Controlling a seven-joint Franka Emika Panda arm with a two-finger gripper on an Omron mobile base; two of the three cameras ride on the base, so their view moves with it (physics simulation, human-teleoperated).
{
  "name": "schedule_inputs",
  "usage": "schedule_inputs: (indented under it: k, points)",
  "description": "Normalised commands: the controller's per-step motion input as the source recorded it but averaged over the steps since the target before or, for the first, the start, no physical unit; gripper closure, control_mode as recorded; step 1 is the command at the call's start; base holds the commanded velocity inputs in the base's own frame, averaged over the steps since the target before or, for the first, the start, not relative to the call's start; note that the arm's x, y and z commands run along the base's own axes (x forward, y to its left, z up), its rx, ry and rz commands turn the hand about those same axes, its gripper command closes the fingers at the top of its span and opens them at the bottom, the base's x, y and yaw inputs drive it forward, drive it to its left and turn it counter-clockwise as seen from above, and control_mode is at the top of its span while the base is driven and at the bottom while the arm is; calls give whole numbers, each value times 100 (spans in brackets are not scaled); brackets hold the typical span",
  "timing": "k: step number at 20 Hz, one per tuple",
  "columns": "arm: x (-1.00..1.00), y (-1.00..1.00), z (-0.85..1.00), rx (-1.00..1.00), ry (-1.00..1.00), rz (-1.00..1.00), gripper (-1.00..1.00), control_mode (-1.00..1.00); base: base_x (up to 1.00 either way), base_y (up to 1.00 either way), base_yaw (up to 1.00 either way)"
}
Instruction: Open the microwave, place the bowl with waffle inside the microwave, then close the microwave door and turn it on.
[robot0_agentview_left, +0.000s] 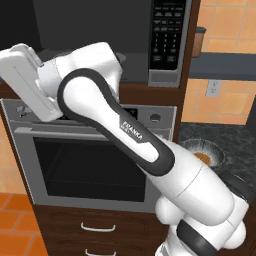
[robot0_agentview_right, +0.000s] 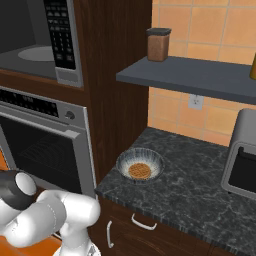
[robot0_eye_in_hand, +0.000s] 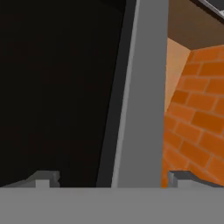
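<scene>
The microwave (robot0_agentview_right: 70, 75) stands open, its grey interior and round turntable (robot0_agentview_right: 35, 52) showing left of the black keypad (robot0_agentview_left: 167, 35). In the hand view the microwave door fills the left part of the frame as dark glass (robot0_eye_in_hand: 57, 87) with a silver-grey edge (robot0_eye_in_hand: 140, 109). My gripper (robot0_eye_in_hand: 113, 177) is open, and that door edge runs up between its two fingertips with a gap on each side. The striped bowl (robot0_agentview_right: 140, 165) sits on the dark counter to the right of the oven, with the orange-brown waffle (robot0_agentview_right: 139, 171) inside it. The left base view also has the bowl (robot0_agentview_left: 202, 152), partly behind my arm.
A large silver oven (robot0_agentview_left: 90, 165) with a bar handle sits under the microwave. A grey shelf (robot0_agentview_right: 190, 75) over the counter (robot0_agentview_right: 190, 195) carries a brown jar (robot0_agentview_right: 158, 44). A toaster oven (robot0_agentview_right: 242, 155) stands at the counter's right end. Drawers run below.
</scene>
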Motion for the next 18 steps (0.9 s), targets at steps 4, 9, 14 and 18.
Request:
schedule_inputs:
  k: [4, 9, 14, 18]
  points:
    - [-3, -100, -4, 1, -3, -3, -100, -100, 0, 0, 0]
    - [-4, -100, -30, 0, -22, -11, -100, -100, 0, 0, 0]
    - [-5, -100, -40, 0, -29, -17, -100, -100, 0, 0, 0]
    - [0, -100, -39, 0, -23, -20, -100, -100, 0, 0, 0]
